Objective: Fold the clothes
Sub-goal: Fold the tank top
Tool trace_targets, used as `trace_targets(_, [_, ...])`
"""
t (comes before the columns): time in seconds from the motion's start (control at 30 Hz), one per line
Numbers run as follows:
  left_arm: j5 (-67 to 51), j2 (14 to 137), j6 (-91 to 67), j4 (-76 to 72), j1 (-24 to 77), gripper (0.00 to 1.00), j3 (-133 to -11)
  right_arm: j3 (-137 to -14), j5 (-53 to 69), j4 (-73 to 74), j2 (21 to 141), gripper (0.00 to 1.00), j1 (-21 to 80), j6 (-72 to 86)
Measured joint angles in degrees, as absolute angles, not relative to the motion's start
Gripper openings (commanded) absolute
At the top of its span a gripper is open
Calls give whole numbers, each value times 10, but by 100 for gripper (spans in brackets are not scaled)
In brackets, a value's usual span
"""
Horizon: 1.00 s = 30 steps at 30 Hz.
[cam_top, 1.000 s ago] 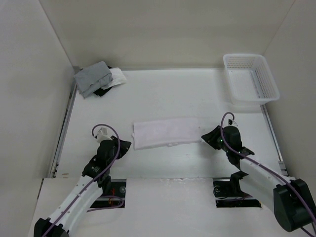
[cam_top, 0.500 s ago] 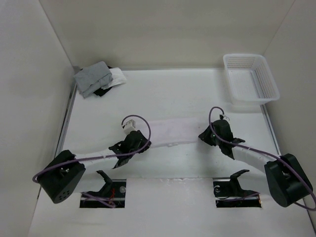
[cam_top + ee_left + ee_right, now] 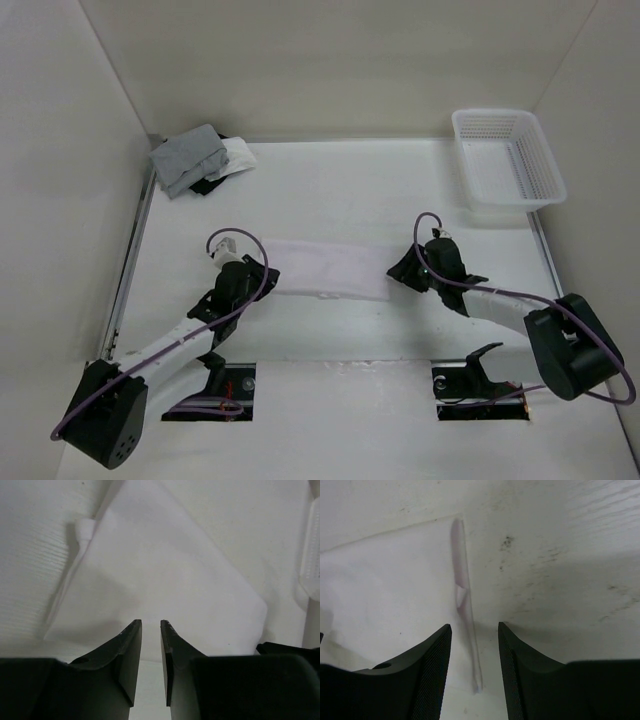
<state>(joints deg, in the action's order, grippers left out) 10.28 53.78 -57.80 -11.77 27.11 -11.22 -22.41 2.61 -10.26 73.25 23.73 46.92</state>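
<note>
The clothes [image 3: 325, 268] lie as a flat, pale lilac-white strip across the middle of the table. My left gripper [image 3: 265, 277] sits at the strip's left end. In the left wrist view its jaws [image 3: 151, 622] stand slightly apart with nothing between them, and the cloth [image 3: 165, 570] spreads out just ahead. My right gripper [image 3: 397, 272] is at the strip's right end. Its jaws [image 3: 474, 625] are open, and the cloth's thin folded edge [image 3: 464, 605] runs along the table between them, ungripped.
A white mesh basket [image 3: 545, 180] stands at the back right. A grey garment with white and black pieces [image 3: 190, 158] is bunched in the back left corner. White walls close the table on three sides.
Both arms reached in to the cloth's ends. Both sets of jaws have since widened, and the cloth lies free on the table.
</note>
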Motion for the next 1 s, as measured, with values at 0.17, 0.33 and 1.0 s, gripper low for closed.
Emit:
trace_targets(0.17, [91,500,-564,-104,270,21,-115,-215,66,-154,747,43,240,492])
trace_targets(0.33, [82,502,-557,-96,271,21,-127,-206,87,-218,795,33,240,526])
trace_targets(1.0, [68,564,-546,-152,350,27,-167,-206,-9,-9,444,2,242,526])
